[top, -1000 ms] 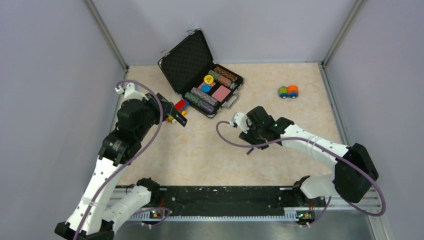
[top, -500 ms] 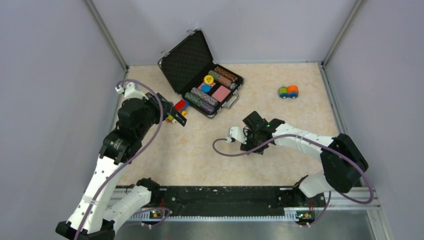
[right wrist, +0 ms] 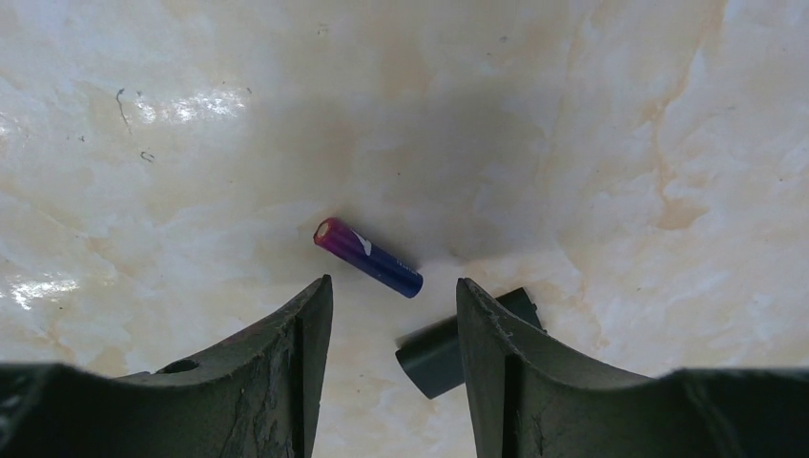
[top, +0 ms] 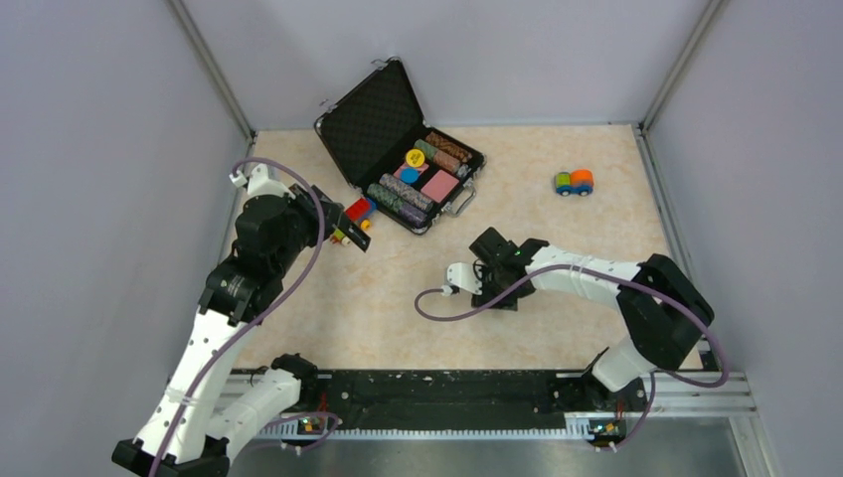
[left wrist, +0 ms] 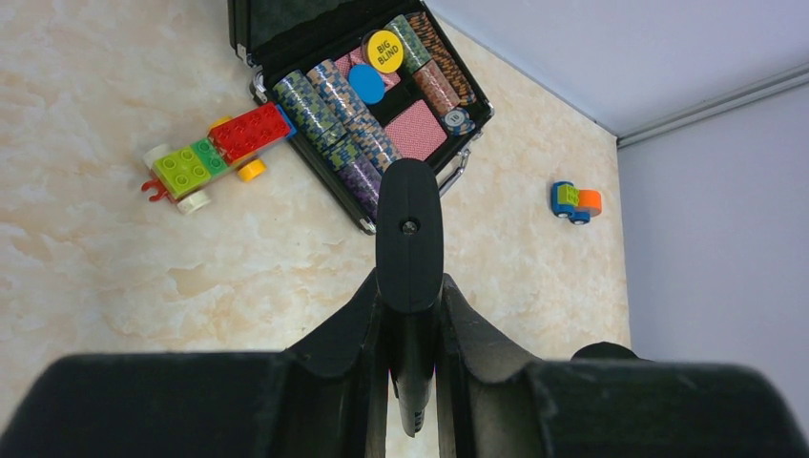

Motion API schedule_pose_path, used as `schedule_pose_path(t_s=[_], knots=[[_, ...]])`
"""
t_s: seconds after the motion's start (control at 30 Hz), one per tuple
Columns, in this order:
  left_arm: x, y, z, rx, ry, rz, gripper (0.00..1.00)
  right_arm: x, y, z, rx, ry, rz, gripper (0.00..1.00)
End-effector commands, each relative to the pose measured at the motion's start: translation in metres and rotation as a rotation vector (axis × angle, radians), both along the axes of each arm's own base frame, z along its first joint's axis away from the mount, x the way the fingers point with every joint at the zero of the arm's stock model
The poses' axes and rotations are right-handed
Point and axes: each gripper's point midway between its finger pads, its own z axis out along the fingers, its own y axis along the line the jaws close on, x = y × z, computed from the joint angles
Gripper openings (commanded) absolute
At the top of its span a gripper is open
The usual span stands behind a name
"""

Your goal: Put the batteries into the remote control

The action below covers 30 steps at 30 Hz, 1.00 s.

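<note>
My left gripper (top: 336,221) is shut on the remote control (left wrist: 409,224), a slim black bar that sticks out past the fingers above the table's left side. My right gripper (right wrist: 393,286) is open, pointing down close over the table near its middle (top: 500,288). The purple battery (right wrist: 368,258) lies on the table just ahead of the fingertips, slanted. The small flat black cover piece (right wrist: 439,358) lies beside the right finger, partly hidden by it. The dark battery with the pale end is not in view.
An open black case (top: 373,119) of poker chips stands at the back, also in the left wrist view (left wrist: 286,19). A toy of coloured bricks (left wrist: 215,153) lies left of it. A small toy car (top: 574,183) sits at the back right.
My right arm has moved slightly toward the near side, bringing the gripper down over the purple battery. My left arm with the remote has not moved.
</note>
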Motion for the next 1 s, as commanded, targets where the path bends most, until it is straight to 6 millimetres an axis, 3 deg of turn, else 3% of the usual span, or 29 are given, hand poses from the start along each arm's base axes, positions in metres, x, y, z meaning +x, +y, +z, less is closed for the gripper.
schedule_pose_path(t_s=[0.0, 0.43, 0.5, 0.73, 0.97], knots=[[0.007, 0.003, 0.011, -0.016, -0.053, 0.022, 0.0, 0.014, 0.015, 0.006, 0.012, -0.045, 0.041, 0.5], [0.009, 0.004, 0.01, -0.014, -0.052, 0.026, 0.0, 0.017, 0.029, -0.001, 0.05, -0.02, 0.039, 0.42], [0.009, 0.005, 0.011, -0.012, -0.054, 0.027, 0.0, 0.014, 0.03, -0.004, 0.051, -0.003, 0.035, 0.37], [0.008, 0.005, 0.01, -0.006, -0.05, 0.026, 0.0, 0.006, 0.027, -0.013, 0.026, 0.06, 0.002, 0.03], [0.007, 0.007, 0.01, -0.009, -0.052, 0.03, 0.0, 0.001, 0.038, -0.006, 0.074, 0.114, -0.074, 0.0]])
